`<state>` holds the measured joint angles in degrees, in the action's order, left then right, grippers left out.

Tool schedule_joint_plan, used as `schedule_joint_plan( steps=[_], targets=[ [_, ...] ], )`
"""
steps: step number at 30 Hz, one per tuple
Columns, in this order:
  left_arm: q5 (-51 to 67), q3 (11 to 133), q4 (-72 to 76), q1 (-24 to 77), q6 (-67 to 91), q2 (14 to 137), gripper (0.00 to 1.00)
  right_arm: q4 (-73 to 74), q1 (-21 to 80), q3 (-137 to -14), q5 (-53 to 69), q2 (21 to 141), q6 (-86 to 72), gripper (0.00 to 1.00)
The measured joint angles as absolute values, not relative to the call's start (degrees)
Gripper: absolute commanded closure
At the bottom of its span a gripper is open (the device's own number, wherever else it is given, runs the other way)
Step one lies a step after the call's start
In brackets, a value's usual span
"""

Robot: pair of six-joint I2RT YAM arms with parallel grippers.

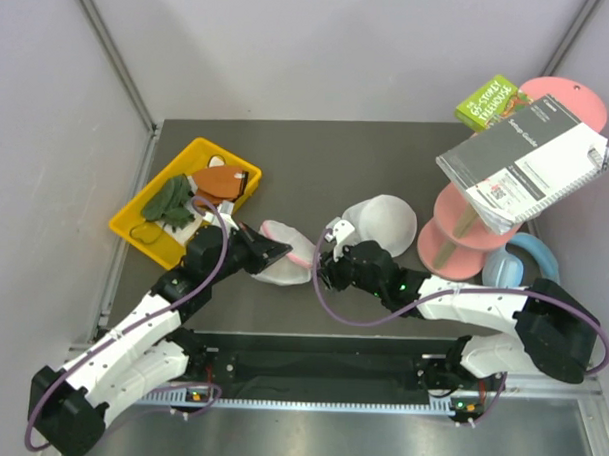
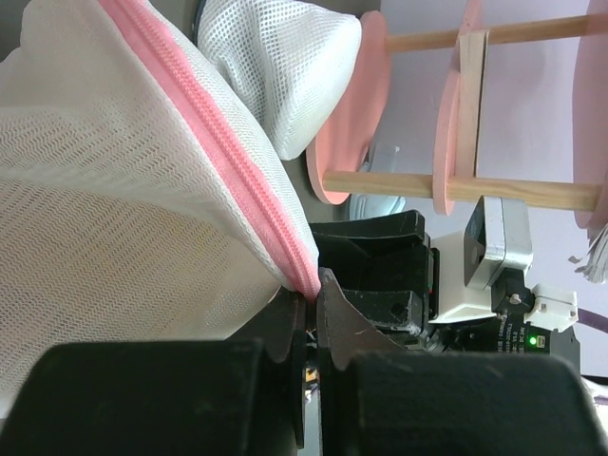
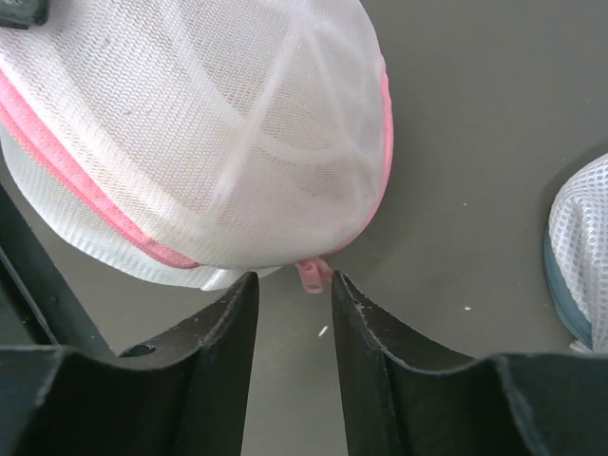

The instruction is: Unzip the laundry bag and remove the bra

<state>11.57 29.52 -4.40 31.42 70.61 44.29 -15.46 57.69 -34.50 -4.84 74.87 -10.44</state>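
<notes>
from above, the bag [image 1: 283, 259] is held up above the dark worktop [image 1: 317, 168] near the middle, between the two arms. the left end effector [image 1: 281, 250] is at its left side and the right end effector [image 1: 326, 257] is at its right edge. a plain white dome [image 1: 383, 223] sits just beyond, to the right, with a pink stand [image 1: 455, 218] further right. a yellow tray [image 1: 155, 180] is at the far left.

left wrist view: the left end effector [image 2: 309, 302] is clenched on the bag's [image 2: 114, 209] pink zip [image 2: 228, 161], pinching the rim where the zip line ends. the zip line looks closed along the stretch in view. the white dome [image 2: 275, 66] and the stand [image 2: 456, 123] show behind.

right wrist view: the right end effector [image 3: 290, 285] is released, its jaws apart with a gap. the pink zip pull [image 3: 312, 275] hangs off the near edge of the bag [image 3: 209, 142], just at the mouth of that gap, touching neither finger as far as can be seen. the dome's [image 3: 579, 256] edge shows at the right.
</notes>
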Motion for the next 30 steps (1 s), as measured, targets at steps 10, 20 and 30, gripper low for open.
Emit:
schedule_joint_plan(
  steps=[10, 20, 30],
  targets=[
    [12.36, 29.52, -4.27, 31.35, 70.67, 43.59, 1.00, -16.86, 57.69, -34.24, -6.79, 75.29, -9.37, 0.97],
    [13.13, 29.52, -4.27, 30.30, 70.54, 43.66, 1.00, -17.56, 57.69, -33.63, -8.14, 75.24, -8.97, 1.00],
    [20.69, 29.61, -4.45, 22.48, 68.10, 45.98, 1.00, -18.24, 56.82, -31.22, -8.78, 73.97, -9.13, 1.00]
  ],
)
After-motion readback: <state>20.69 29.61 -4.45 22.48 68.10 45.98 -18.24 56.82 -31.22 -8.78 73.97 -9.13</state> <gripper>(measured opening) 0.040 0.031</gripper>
